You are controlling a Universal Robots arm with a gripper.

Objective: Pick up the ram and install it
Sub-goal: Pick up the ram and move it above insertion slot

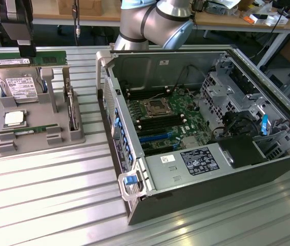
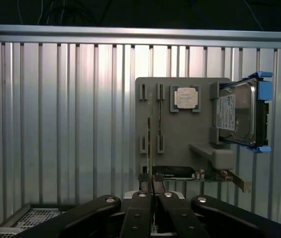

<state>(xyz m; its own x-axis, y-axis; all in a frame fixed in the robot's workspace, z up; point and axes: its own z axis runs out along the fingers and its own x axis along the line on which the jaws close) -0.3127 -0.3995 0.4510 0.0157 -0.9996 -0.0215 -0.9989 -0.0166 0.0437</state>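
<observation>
Over the holder's (image 1: 45,120) far edge: ram (image 1: 47,58) held aloft, slots to the right

Near the table's (image 1: 42,195) far-left corner, clamped mid-length in the almost closed gripper (image 1: 26,53), just above the hard drive (image 1: 22,88). Long axis level, running across the exterior view. Further right, well apart, inside the open case (image 1: 186,200): memory slots (image 1: 158,122), lying roughly parallel to that axis.

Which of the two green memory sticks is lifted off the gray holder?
The ram clamped in the end effector; the other stick stands on edge in the holder.
</observation>
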